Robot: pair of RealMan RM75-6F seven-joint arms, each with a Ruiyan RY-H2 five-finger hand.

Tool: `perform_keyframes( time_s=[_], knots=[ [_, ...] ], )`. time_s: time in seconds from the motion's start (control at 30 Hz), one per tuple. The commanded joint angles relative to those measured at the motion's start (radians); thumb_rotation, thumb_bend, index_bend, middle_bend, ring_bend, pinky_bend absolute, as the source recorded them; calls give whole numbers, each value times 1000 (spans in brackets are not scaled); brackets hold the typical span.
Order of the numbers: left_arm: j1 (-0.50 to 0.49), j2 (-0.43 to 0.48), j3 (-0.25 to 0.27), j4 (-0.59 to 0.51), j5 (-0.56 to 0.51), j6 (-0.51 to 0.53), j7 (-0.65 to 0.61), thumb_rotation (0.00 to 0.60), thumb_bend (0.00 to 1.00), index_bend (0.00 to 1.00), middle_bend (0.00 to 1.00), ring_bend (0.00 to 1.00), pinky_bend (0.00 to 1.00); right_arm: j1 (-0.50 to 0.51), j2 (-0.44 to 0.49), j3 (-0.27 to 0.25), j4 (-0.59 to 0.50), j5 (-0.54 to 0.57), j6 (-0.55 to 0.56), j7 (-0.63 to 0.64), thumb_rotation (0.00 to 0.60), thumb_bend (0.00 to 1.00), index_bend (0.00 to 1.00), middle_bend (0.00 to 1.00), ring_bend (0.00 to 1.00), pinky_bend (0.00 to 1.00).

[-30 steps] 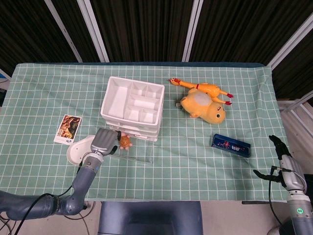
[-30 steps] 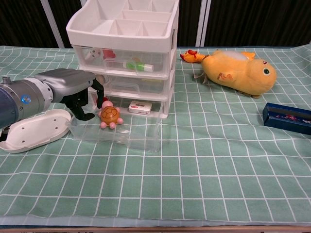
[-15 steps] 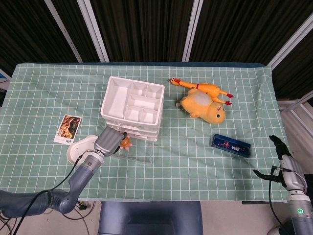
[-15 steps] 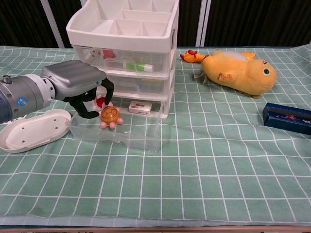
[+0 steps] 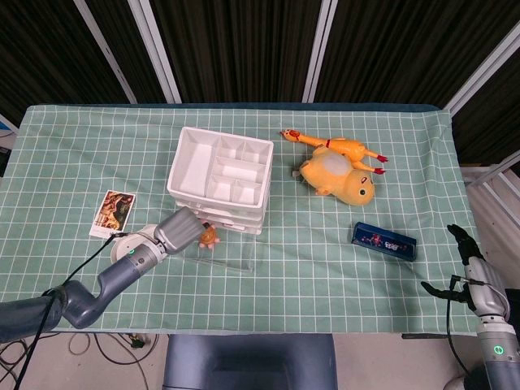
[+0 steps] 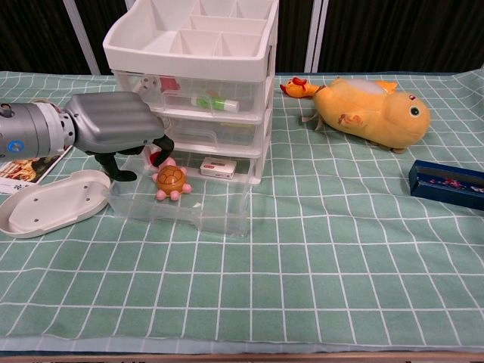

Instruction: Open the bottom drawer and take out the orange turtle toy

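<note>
The orange turtle toy (image 6: 171, 181) (image 5: 209, 236) lies in the pulled-out clear bottom drawer (image 6: 189, 212) of the white drawer unit (image 6: 193, 30) (image 5: 219, 175). My left hand (image 6: 117, 125) (image 5: 180, 227) hovers over the drawer's left end, just left of the turtle. Its fingers (image 6: 163, 145) bend downward, apart from the thumb, and nothing is in them. They do not touch the turtle. My right hand (image 5: 467, 272) hangs with fingers spread and empty off the table's right edge, seen only in the head view.
A small white box (image 6: 218, 167) and a red item (image 6: 156, 158) also lie in the drawer. A white oval lid (image 6: 49, 204) sits left of it, beside a picture card (image 5: 114, 214). A yellow plush (image 6: 374, 112), rubber chicken (image 5: 337, 145) and blue case (image 6: 448, 184) lie to the right.
My left hand has barely moved and is still beside the turtle. The turtle and my right hand have not moved.
</note>
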State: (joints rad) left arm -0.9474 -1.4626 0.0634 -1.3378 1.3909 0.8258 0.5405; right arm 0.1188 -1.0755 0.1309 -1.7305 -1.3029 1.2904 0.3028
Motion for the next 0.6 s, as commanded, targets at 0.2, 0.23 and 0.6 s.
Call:
perform_keyframes(
  time_s=[0.2, 0.23, 0.6],
  knots=[
    [-24, -36, 45, 121, 189, 39, -86, 600, 256, 436, 1000, 1000, 1000, 0, 2, 0, -1, 2, -3, 4, 600, 96, 0, 0, 0, 185],
    [-26, -39, 49, 134, 210, 48, -99, 600, 256, 435, 1000, 1000, 1000, 0, 2, 0, -1, 2, -3, 4, 600, 96, 0, 0, 0, 185],
    [-57, -81, 87, 240, 360, 90, -206, 600, 256, 413, 1000, 1000, 1000, 1, 4, 0, -3, 4, -7, 8, 600, 96, 0, 0, 0, 185]
  ],
)
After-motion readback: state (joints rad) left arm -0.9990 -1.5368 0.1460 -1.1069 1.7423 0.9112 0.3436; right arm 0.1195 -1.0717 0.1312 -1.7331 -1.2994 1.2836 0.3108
